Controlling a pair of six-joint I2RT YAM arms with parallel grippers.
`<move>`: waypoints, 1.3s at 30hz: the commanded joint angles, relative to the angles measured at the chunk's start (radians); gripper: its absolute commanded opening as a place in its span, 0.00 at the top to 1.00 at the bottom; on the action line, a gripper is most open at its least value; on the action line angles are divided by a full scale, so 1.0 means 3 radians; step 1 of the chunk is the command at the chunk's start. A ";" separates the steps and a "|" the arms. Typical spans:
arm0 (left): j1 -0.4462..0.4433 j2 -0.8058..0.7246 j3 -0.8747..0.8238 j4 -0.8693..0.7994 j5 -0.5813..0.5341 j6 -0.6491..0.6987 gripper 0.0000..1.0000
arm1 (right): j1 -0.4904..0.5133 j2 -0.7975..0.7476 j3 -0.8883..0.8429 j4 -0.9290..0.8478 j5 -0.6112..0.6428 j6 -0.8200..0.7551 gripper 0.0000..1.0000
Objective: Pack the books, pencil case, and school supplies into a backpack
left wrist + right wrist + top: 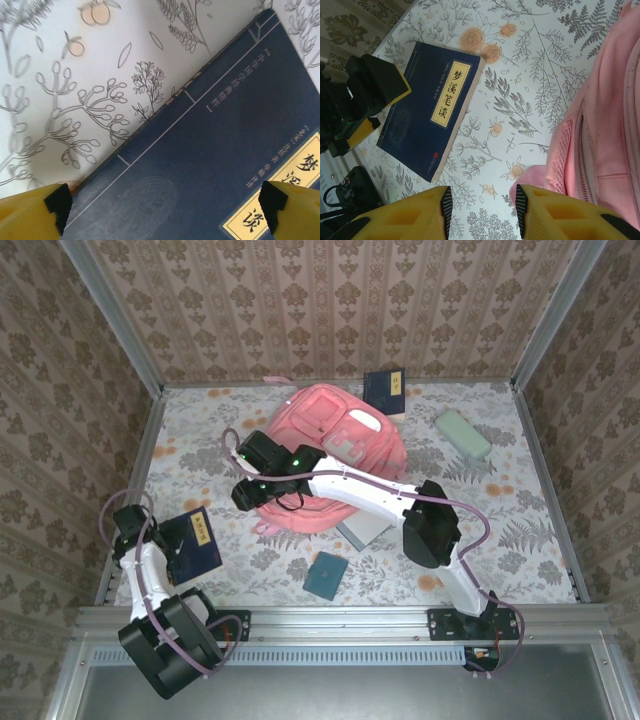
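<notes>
At 8 o'clock on the table point(520, 540), the left gripper point(165, 205) is spread wide above the flat navy book point(215, 165). Its thin edge may be missed and the book shoved away. At centre, the right gripper point(481, 205) is parted and empty beside the pink backpack point(605, 115), where a strap could be snagged.

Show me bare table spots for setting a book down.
Free: the back-left corner beside the backpack, and the right side in front of the pencil case. Crowded: between backpack and near edge, with the teal pad and right arm.
</notes>
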 commanded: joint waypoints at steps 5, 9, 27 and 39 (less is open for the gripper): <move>0.0018 -0.0065 -0.0237 0.0461 0.0657 -0.0010 0.03 | 0.0041 0.0066 -0.0049 0.0075 -0.0003 0.0081 0.58; -0.0100 -0.0155 -0.0287 0.0498 0.0817 -0.0042 0.03 | 0.0041 0.0092 -0.0052 0.0095 0.0012 0.0100 0.58; -0.0408 -0.0178 -0.0141 0.0465 0.0662 0.0156 0.05 | 0.0039 0.0719 0.0316 0.0331 0.0017 0.0522 0.76; -0.0424 0.0118 -0.0260 0.0678 0.0684 0.0245 0.07 | 0.0063 0.1391 0.0874 0.0264 -0.0014 0.0760 0.74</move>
